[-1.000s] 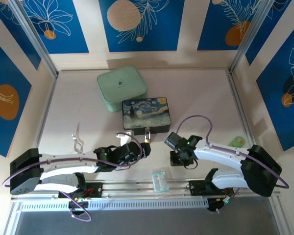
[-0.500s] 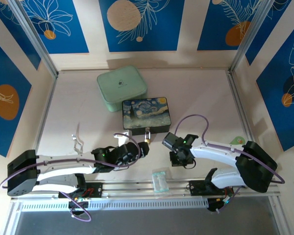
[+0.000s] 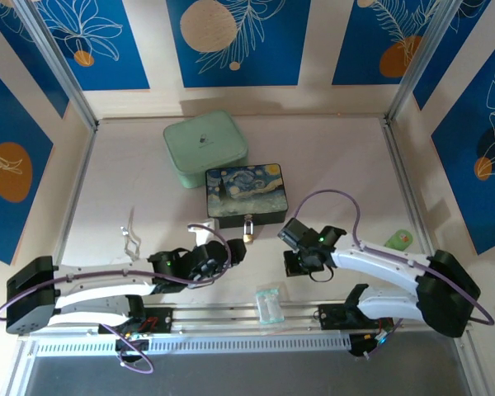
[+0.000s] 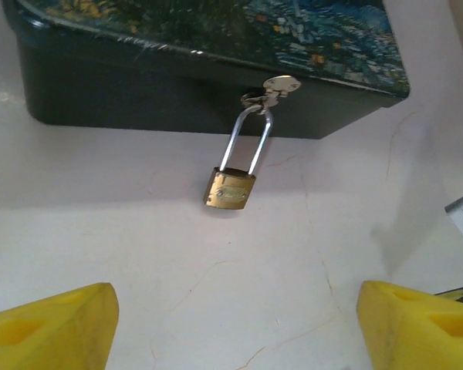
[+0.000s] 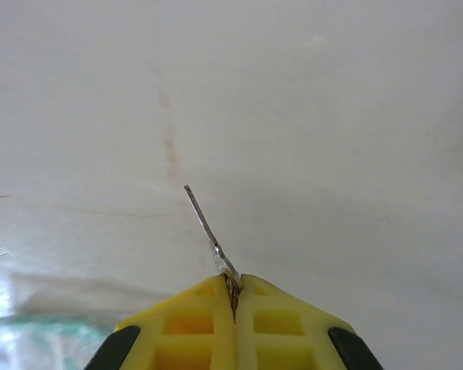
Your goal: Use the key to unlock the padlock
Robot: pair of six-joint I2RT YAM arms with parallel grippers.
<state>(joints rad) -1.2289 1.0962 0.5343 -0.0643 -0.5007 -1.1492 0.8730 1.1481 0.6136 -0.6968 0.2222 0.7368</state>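
Brass padlock point(image 4: 230, 190), silvery metal key point(image 5: 207, 226)

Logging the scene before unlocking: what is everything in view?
padlock: one, brass with silver shackle, hooked through the painted box's front latch.
key: one, silvery, pinched in right gripper.
painted box: one, dark blue, centre of table.
case: one, mint green, behind painted box.
packet: one, clear, near edge between arm bases.
tag: one, green, table's right side.
left gripper: one, yellow fingers, open, facing padlock.
right gripper: one, yellow fingers, shut on key.

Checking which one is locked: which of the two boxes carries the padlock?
The dark blue painted box, the nearer one: the padlock hangs from its front latch. The mint-green box shows none.
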